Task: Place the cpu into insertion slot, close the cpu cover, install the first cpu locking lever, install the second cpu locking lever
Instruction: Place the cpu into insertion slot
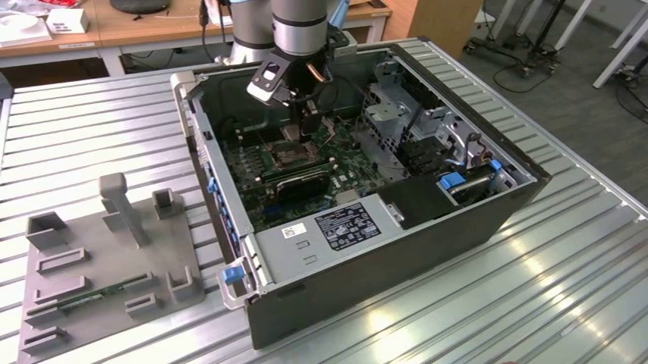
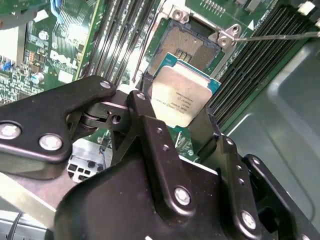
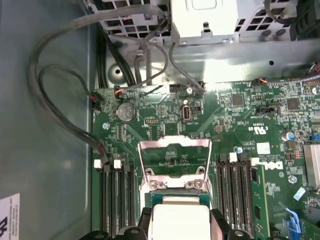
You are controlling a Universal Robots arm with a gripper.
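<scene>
jaws clamped on the cpu (image 2: 183, 96) by 2 opposite edges, held just over the insertion slot (image 2: 186, 44), prob. not seated yet; cpu cover (image 3: 173, 159) stands flipped up, open.

Robotics lab — slatted metal bench (image 1: 102, 121) w/ wooden desks (image 1: 162, 26) behind.

Materials and finishes, as seen

The cpu (image 2: 182, 97) lid is finished in pale satin metal, edged by green laminate. The gripper (image 2: 175, 107) is built of matt black parts, fastened with bright steel screws. The slot (image 2: 187, 42) is seen as a dark, fine-grained field, framed in silvery metal. The cover (image 3: 174, 145) is thin bare metal, shiny. The board (image 3: 240, 115) is coated glossy green. The case (image 1: 405, 280) is painted matt dark outside; bare grey sheet metal is left inside. The table (image 1: 526, 303) is ribbed metal, reflective. The jig (image 1: 106, 258) is matt grey plastic.
</scene>
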